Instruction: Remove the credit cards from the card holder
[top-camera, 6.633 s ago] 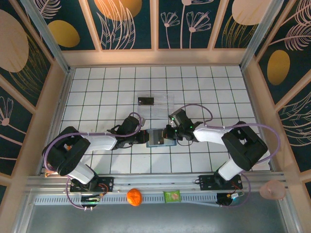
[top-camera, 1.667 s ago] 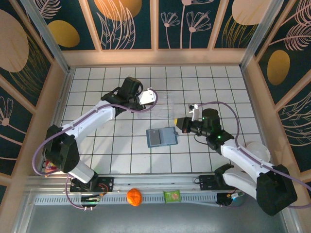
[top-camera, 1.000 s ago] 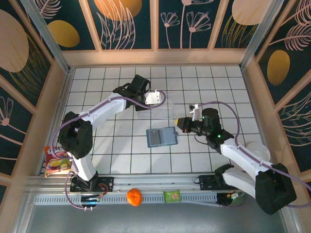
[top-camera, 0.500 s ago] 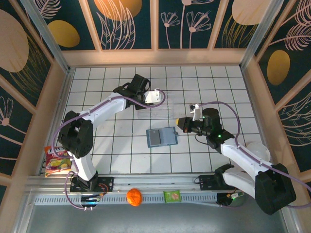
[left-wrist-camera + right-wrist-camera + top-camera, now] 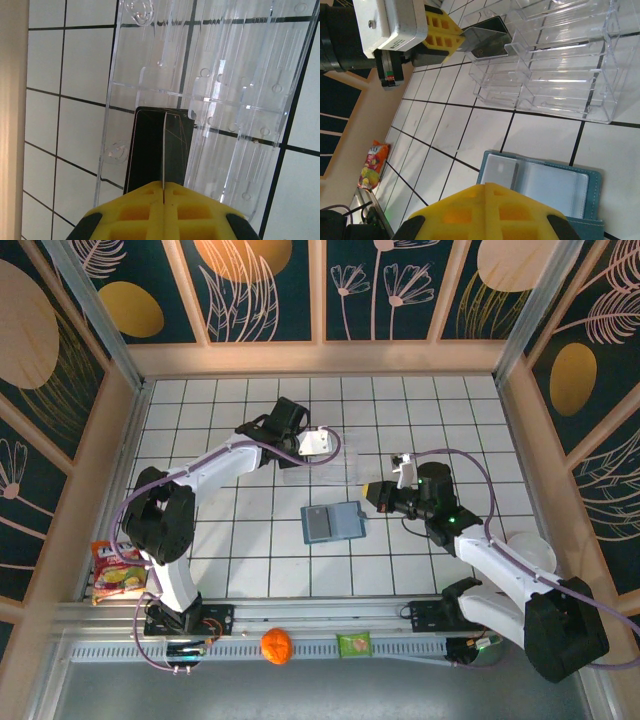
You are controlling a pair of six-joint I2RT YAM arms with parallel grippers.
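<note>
- One black card (image 5: 157, 145) in play: clamped edge-on btwn the shut jaws of the left gripper (image 5: 163, 187), far end reaching over the clear tray (image 5: 235, 75) toward the right of the table.
- Judging by that, step in hand = setting this card down in the tray; task looks mid-way, not finished.
- To do it well: line the card up w/ one slot btwn the tray's ribs, lower right down to the tray floor, then open the jaws and lift straight off.
- Avoid any sideways drag, given the risk of sliding so light a tray.
- Keep the card level to avoid catching a divider and flipping out.
- Right gripper (image 5: 374, 494): jaws shut, nothing held, hovering just beside the far right corner of the card holder (image 5: 332, 523).
- Card holder: open and flat near table centre, greyish sleeves up, apart from the tray.
- Possibly one more pale card in the left sleeve, per right wrist view; too glossy to tell for sure.
- If so, for the next pull: pin the holder w/ one gripper, draw the card out w/ the other.
</note>
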